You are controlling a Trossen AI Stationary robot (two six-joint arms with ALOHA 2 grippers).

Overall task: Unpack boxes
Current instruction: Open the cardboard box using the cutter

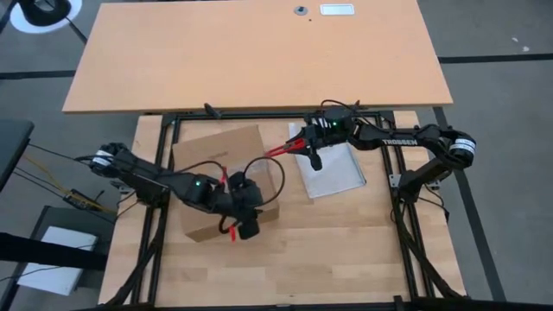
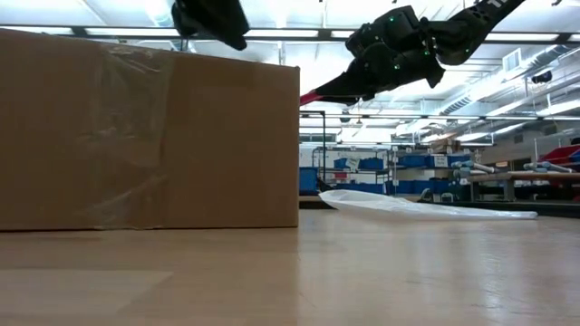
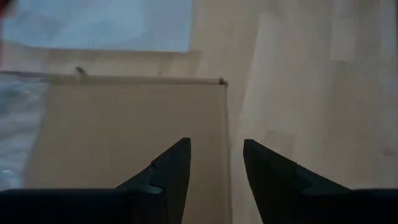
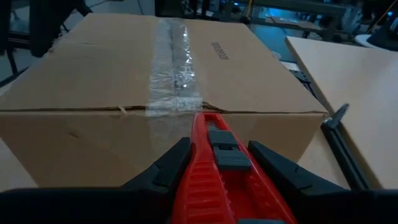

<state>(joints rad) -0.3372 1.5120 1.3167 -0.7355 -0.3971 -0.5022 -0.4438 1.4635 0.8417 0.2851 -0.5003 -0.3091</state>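
Observation:
The brown cardboard box (image 1: 216, 168) stands on the table's left half, its flaps shut under a strip of clear tape (image 4: 174, 68). My left gripper (image 3: 216, 163) hovers open over the box top (image 3: 124, 124). The box's right edge runs beneath the gap between its fingers. My right gripper (image 4: 219, 163) comes in from the right, shut on a red utility knife (image 1: 278, 150). The knife's tip (image 4: 202, 117) points at the taped seam on the box's upper edge. In the low view the box (image 2: 145, 136) fills the left and the knife (image 2: 313, 93) hangs beside its top. My right gripper pinches the red knife's handle (image 4: 214, 180) between its two fingers, the handle lying along them and jutting out past the fingertips. It comes slanting down from the table's right toward the box. The knife is clear of the table. Whether its tip touches the tape I cannot tell.
A white plastic bag (image 1: 333, 168) lies flat on the table right of the box, under my right arm, and also shows in the low view (image 2: 408, 206). A second, larger wooden table (image 1: 259, 52) stands beyond the far edge. Bare tabletop lies toward the near side.

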